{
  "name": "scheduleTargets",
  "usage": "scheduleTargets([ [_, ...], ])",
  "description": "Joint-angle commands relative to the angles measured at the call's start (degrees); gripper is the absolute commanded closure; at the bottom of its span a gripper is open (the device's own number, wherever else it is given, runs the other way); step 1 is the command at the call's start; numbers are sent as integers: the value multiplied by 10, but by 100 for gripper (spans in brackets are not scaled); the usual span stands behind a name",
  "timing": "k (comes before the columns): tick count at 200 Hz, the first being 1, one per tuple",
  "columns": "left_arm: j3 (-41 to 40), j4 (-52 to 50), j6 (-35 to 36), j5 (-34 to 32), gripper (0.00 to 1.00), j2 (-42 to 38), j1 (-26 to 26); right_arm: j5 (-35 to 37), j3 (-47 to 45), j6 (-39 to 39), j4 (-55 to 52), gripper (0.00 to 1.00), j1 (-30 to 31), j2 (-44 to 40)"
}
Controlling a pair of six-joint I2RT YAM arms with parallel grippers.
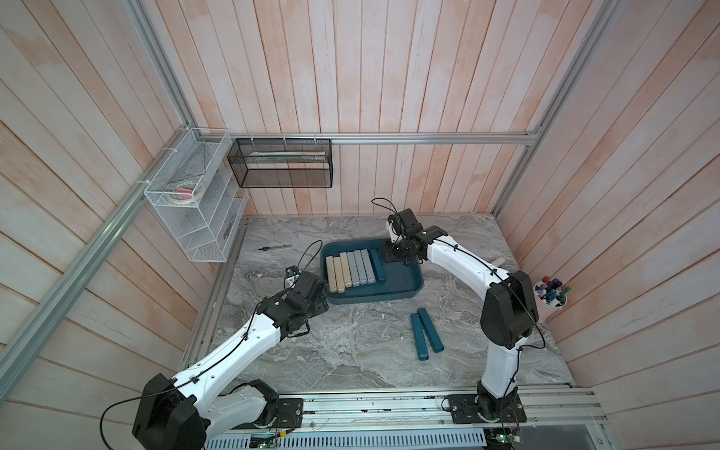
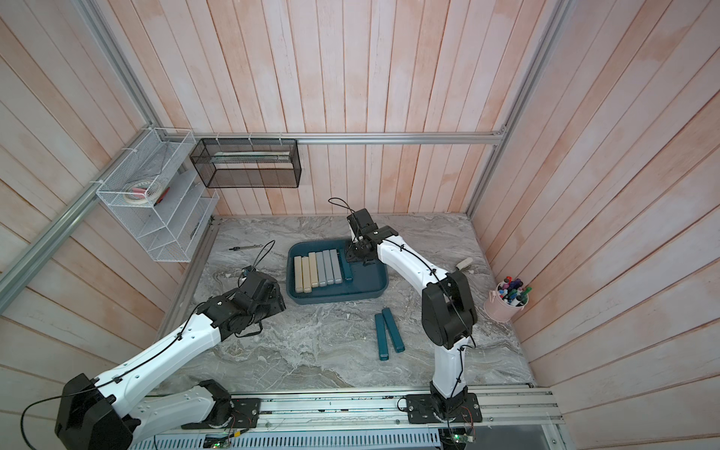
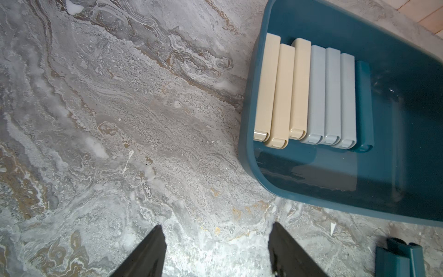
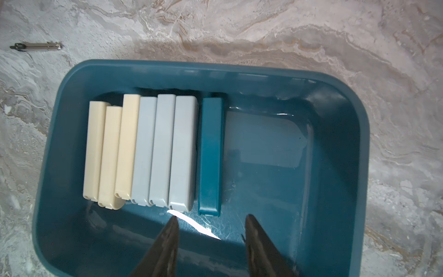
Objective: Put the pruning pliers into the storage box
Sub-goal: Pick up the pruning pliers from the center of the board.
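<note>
Pruning pliers [image 1: 356,269] fill one side of the storage box [image 1: 401,278]. We count seven lying flat in a row: three beige, three light grey, and one dark teal bar [image 4: 211,156] set slightly apart from the grey ones. Two more dark teal bars [image 1: 425,333] lie on the desk [image 1: 350,350] outside the box, in a narrow V with their far ends touching. Our right claw [image 4: 211,217] hangs spread and empty over the box floor, just off one end of the teal bar inside. Our left claw [image 3: 215,227] is also spread and empty, above bare desk beside a corner of the box.
</note>
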Motion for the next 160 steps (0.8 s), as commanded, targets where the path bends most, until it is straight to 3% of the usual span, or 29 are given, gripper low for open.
scheduleTargets([
  [1, 13, 3, 10, -16, 28, -6, 3, 1, -25, -2, 4, 53, 3, -31],
  [75, 24, 18, 18, -13, 28, 19, 3, 35, -142, 5, 3, 53, 3, -146],
  [160, 34, 58, 37, 2, 28, 57, 3, 89, -366, 74, -83, 53, 7, -325],
])
